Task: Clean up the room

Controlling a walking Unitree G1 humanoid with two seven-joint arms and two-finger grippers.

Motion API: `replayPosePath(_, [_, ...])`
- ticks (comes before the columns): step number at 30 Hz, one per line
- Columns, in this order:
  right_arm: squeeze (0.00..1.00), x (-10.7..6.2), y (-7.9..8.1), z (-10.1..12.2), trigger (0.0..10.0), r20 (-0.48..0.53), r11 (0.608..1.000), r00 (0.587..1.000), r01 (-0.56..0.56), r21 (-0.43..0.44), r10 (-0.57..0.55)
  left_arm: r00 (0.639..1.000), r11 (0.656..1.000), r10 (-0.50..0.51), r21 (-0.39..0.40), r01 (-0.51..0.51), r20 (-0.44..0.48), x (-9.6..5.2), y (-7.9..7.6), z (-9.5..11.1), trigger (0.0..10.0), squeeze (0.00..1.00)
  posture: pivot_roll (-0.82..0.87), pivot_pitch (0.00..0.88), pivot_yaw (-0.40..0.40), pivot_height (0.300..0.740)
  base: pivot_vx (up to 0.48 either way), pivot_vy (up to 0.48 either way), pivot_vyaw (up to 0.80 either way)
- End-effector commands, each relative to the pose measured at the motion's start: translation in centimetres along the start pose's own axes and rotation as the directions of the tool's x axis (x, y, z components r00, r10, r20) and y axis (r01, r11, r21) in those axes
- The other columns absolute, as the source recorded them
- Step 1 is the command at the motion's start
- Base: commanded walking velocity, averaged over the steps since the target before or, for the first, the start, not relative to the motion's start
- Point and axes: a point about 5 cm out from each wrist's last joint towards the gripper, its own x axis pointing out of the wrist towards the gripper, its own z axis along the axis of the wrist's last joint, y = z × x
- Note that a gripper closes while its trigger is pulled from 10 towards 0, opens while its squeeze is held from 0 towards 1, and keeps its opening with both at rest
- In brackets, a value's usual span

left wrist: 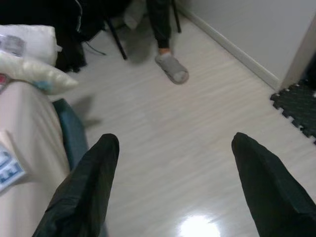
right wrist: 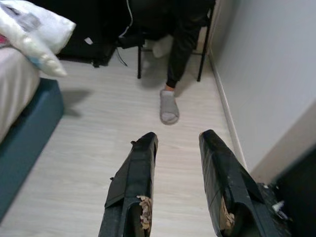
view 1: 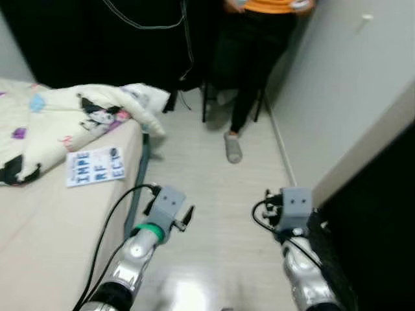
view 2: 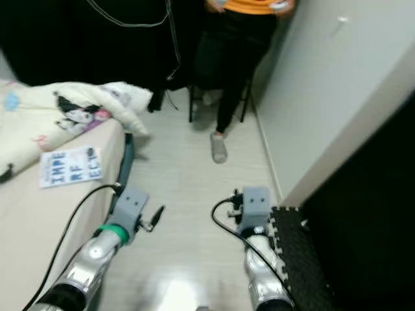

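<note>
left gripper [left wrist: 173, 187] wide open, empty | right gripper [right wrist: 180, 182] slightly parted, empty | person [view 1: 249, 58] cropped above waist

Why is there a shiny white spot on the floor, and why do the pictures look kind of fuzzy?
In the left eye view, light glares off the glossy pale wood floor; the left wrist view shows the same glare; both eye views look soft, so the white printed paper sheet's letters blur; the dark curtain loses all detail.

White printed paper sheet with blue letters [view 1: 95, 166] lies flat on bed, left of frame; rumpled cream cartoon-print blanket [view 1: 61, 116] heaped above it.
</note>
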Motion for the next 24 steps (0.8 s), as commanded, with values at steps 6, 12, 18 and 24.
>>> replayPosePath(6, [0.0,-0.15,-0.69,-0.31,10.0,-0.014,1.0,1.0,0.025,0.0,-0.025,1.0,1.0,-0.023,0.0,0.023,-0.002,0.01,-0.65,-0.06,10.0,0.0,-0.13,0.072,0.004,0.72,0.0,-0.433,0.0])
replayPosePath(12, [0.0,-0.14,-0.66,-0.32,10.0,-0.013,1.0,1.0,0.025,0.002,-0.025,1.0,1.0,-0.016,-0.011,0.016,0.0,0.02,-0.61,-0.02,10.0,0.0,-0.13,0.072,0.004,0.72,0.0,-0.353,0.0])
replayPosePath(18, [0.0,-0.1,-0.64,-0.29,10.0,-0.011,1.0,1.0,0.024,0.001,-0.024,1.0,1.0,-0.001,-0.029,0.001,0.005,0.05,-0.47,0.09,10.0,0.0,-0.13,0.072,0.005,0.72,0.0,0.0,0.0])
replayPosePath(24, [0.0,0.1,-0.21,-0.18,10.0,-0.009,1.0,1.0,0.01,0.003,-0.01,1.0,0.999,0.0,-0.033,0.0,-0.004,-0.06,-0.21,-0.11,10.0,0.0,-0.11,0.067,0.003,0.72,0.0,0.0,0.0])
